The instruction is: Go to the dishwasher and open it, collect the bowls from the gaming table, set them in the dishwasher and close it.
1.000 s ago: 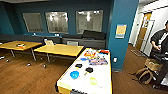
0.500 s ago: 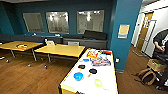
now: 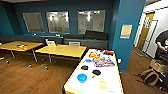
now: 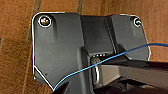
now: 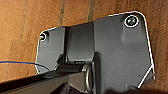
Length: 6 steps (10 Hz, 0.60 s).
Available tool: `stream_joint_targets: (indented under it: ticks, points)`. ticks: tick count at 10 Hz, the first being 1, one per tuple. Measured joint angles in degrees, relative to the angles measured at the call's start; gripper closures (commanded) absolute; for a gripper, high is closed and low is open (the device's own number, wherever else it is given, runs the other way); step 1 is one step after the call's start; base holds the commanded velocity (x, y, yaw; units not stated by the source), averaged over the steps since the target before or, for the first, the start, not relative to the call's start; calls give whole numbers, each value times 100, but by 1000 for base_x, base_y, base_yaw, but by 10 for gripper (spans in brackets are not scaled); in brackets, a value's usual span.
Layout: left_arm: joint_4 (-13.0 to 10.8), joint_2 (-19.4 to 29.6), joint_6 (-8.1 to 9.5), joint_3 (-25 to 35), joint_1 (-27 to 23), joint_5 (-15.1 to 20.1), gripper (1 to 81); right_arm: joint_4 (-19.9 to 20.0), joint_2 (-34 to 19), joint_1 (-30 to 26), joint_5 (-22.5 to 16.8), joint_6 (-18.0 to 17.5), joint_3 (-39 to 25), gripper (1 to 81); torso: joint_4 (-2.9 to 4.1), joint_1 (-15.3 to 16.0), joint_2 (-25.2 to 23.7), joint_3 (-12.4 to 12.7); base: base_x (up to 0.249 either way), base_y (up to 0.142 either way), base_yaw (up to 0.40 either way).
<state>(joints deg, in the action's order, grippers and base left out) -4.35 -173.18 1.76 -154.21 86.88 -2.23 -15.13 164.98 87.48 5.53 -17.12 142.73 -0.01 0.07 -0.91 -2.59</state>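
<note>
On the gaming table (image 3: 113, 82): blue bowl (image 3: 82, 78), yellow-green bowl (image 3: 103, 85), black paddles (image 3: 96, 72) just beyond. Pincer states: impossible to tell.

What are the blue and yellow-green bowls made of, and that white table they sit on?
The blue bowl and the yellow-green bowl look like plastic: bright, even colour with a slight sheen, though that is a guess at this distance. The gaming table has a smooth white top, probably laminate, with a yellowish edge that could be wood or edging strip.

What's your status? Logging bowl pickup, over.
Grippers: state unreadable. Blue bowl and yellow-green bowl on white gaming table, near end. Black paddles beside them.
</note>
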Motion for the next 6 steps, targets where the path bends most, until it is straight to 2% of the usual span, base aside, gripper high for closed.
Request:
stream_joint_targets:
  ticks: [6]
  points:
    - [0,-30,0,-1,0,4,10,-6,5,-2,0,0,13,10,0,2,0,0,63,133,0]
